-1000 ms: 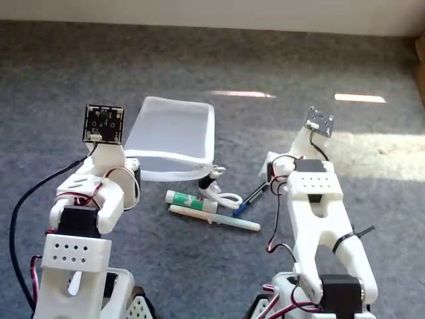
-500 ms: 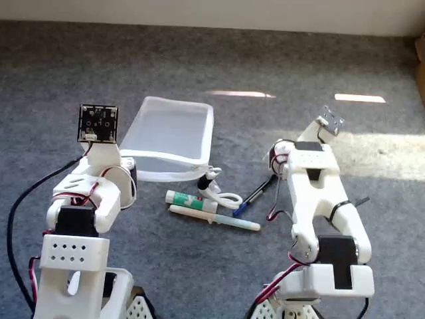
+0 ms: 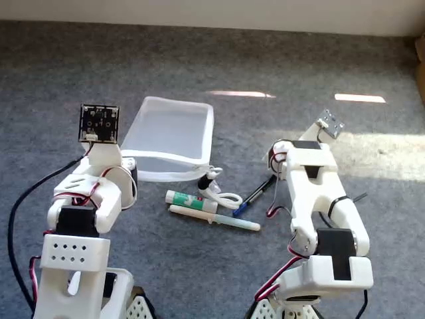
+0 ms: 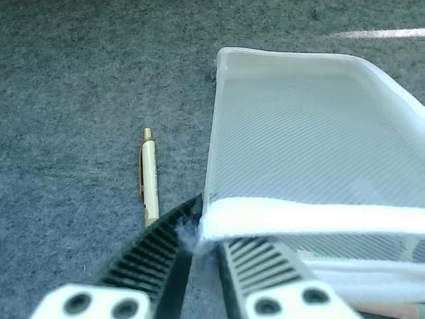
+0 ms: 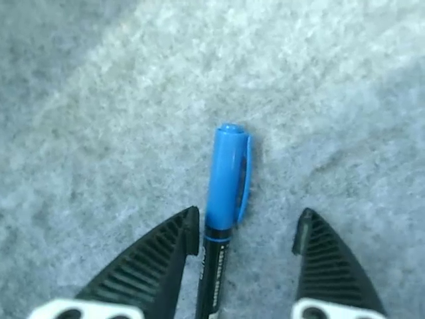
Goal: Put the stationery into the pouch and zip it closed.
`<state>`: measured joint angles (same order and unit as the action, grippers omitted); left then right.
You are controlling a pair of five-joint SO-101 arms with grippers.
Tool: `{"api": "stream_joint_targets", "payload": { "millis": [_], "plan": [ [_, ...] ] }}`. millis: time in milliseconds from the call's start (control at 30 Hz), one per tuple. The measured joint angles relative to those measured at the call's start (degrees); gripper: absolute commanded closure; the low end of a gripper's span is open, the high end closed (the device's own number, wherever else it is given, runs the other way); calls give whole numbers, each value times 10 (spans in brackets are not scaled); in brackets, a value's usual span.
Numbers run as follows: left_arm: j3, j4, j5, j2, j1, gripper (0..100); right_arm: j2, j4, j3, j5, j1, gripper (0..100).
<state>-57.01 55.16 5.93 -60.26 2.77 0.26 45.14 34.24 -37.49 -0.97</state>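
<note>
Grey felt covers the table (image 3: pixel 66 66). Mid-table lies the clear mesh pouch (image 3: pixel 171 133), its mouth toward a green-labelled glue stick (image 3: pixel 191 200), a white pen (image 3: pixel 214 218) and a blue-capped marker (image 5: pixel 228 176). The left tool (image 4: pixel 198 234) pinches the pouch's white zip rim. The right tool (image 5: pixel 249 216) hangs spread wide astride the marker, gripping nothing.

Daylight comes in from the right. In high view a sunlit patch (image 3: pixel 382 156) lies on the grey desk (image 3: pixel 199 279), w/ two thin glare streaks (image 3: pixel 242 94) farther back. Shadows are soft, light otherwise even. Left wrist view: the pouch (image 4: pixel 299 133) glows pale. Right wrist view: desk washed bright, dimmer twd one corner, w/ a sheen on the marker cap (image 5: pixel 229 166).
</note>
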Motion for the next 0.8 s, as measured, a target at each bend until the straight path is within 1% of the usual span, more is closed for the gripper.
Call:
{"api": "stream_joint_targets", "payload": {
  "millis": [100, 200, 300, 367, 467, 533, 700, 800],
  "plan": [
    [0, 8, 0, 0, -23, 993, 0, 0, 0, 0, 1, 887],
    [0, 9, 0, 0, -24, 993, 0, 0, 0, 0, 0, 902],
    [2, 23, 0, 0, -25, 993, 0, 0, 0, 0, 0, 995],
    [16, 40, 0, 0, -25, 993, 0, 0, 0, 2, 1, 988],
    [36, 56, 4, 0, -23, 993, -1, -1, -2, 46, 1, 995],
    [47, 57, 11, 1, -14, 993, -1, -1, -4, 59, 2, 994],
    [86, 61, 16, 1, -8, 993, -2, -1, -4, 68, 3, 994],
    [99, 61, 16, 1, -8, 993, -42, -1, -4, 68, 3, 994]
  ]
}}
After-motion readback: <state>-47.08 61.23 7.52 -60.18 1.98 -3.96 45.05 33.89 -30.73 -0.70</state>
